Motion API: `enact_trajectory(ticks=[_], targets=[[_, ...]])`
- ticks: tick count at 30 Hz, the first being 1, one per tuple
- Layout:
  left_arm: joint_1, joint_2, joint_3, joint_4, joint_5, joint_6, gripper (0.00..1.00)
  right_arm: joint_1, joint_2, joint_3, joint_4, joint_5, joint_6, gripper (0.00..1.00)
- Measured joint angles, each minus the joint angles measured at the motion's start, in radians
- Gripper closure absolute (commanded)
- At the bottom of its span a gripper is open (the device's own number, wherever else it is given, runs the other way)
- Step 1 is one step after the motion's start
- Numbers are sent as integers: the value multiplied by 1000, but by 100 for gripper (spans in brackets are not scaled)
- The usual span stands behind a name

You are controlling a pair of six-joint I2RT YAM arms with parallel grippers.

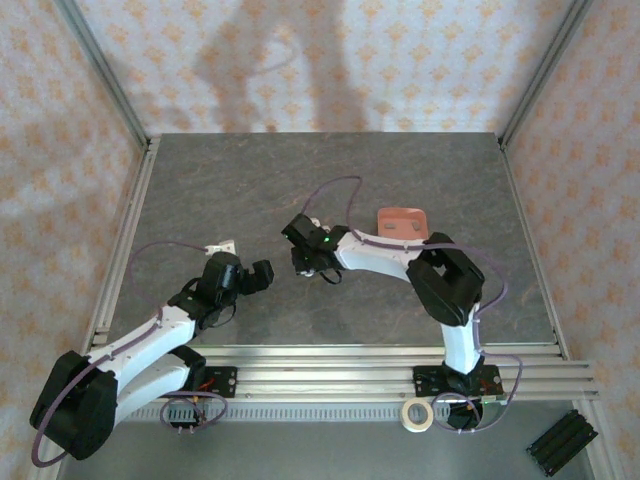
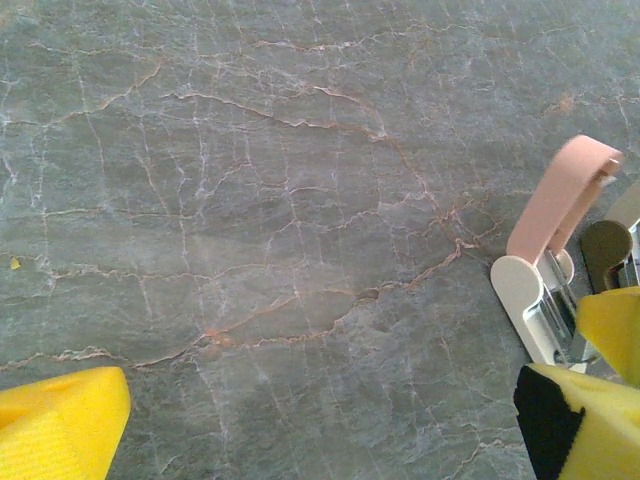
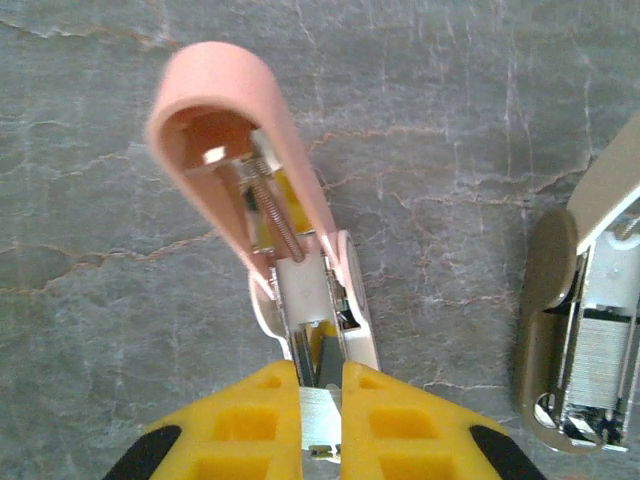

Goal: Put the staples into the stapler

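Right wrist view: the right gripper [image 3: 320, 385] is nearly closed, pinching the staples [image 3: 320, 408], a slim silvery strip, at the near end of the stapler [image 3: 300, 290]. The stapler's pink lid stands flipped up on the counter [image 3: 100, 300]. Just beside it lies a tan stapler [image 3: 560, 300], its channel packed. Left wrist view shows the left gripper [image 2: 320, 405] spread wide, holding nothing. Top external adds a salmon tray [image 1: 390, 213].

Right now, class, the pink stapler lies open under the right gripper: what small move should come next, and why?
Probably ease the right gripper forward, feeding the pale strip it pinches, seemingly the staples, into the stapler. Its lid stands swung up, the metal channel lies bare just ahead of the fingertips, and the left gripper hangs open alongside.
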Motion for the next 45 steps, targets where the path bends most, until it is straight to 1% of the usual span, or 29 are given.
enact_trajectory(ticks=[7, 14, 20, 45], targets=[[0, 31, 0, 23, 11, -5, 0, 0, -54, 0, 24, -5, -138, 88], [0, 48, 0, 31, 18, -17, 0, 0, -36, 16, 0, -22, -220, 88], [0, 48, 0, 31, 18, -20, 0, 0, -24, 16, -32, -31, -233, 88], [0, 48, 0, 31, 18, -20, 0, 0, 8, 16, -40, -19, -233, 88]])
